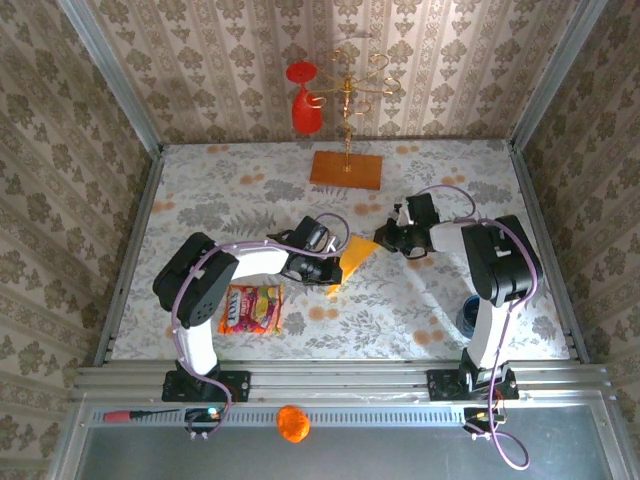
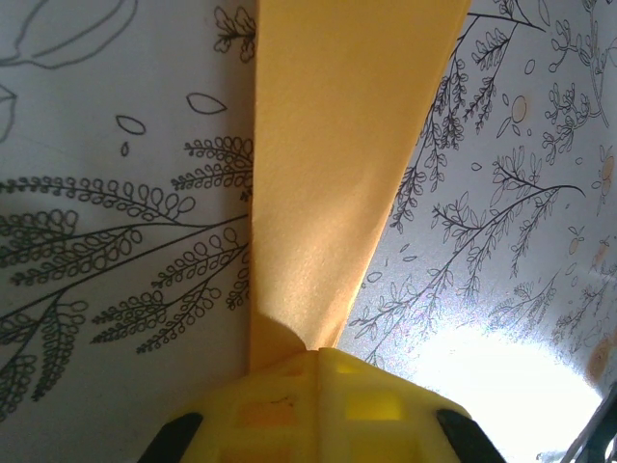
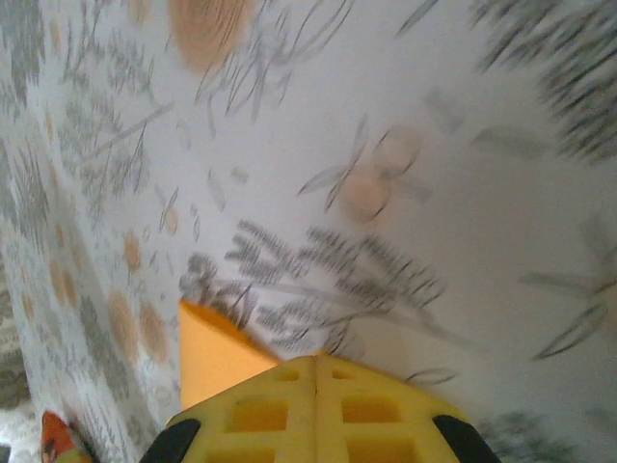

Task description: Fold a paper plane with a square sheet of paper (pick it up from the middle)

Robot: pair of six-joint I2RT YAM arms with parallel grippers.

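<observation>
The table, covered in a pale floral cloth, is walled on three sides by patterned wallpaper. The left arm reaches from its near-left base toward the middle. The right arm bends in from the near right, so the two wrists face each other at the table's centre.

At the far middle lies a brownish-orange board. A gold stand rises from it, with a red glass hanging upside down on its left branch. A colourful snack packet lies flat on the near left, just beside the left arm.

The paper plane, a slim yellow-orange shape, sits in the middle between the two wrists. Its sharp point is toward the near side and its wider end toward the far right.

The left claw is clenched on the paper plane. In the left wrist view the paper narrows right down into the seam between the yellow fingers, and a long crease runs up the strip, which stands clear above the cloth.

The right claw is clenched too, at the plane's far-right end. A corner of the paper shows just left of its fingers, but I cannot tell whether it is pinched there.

A dark blue thing sits by the right arm. An orange ball-like thing and a red-handled tool rest on the near rail.
</observation>
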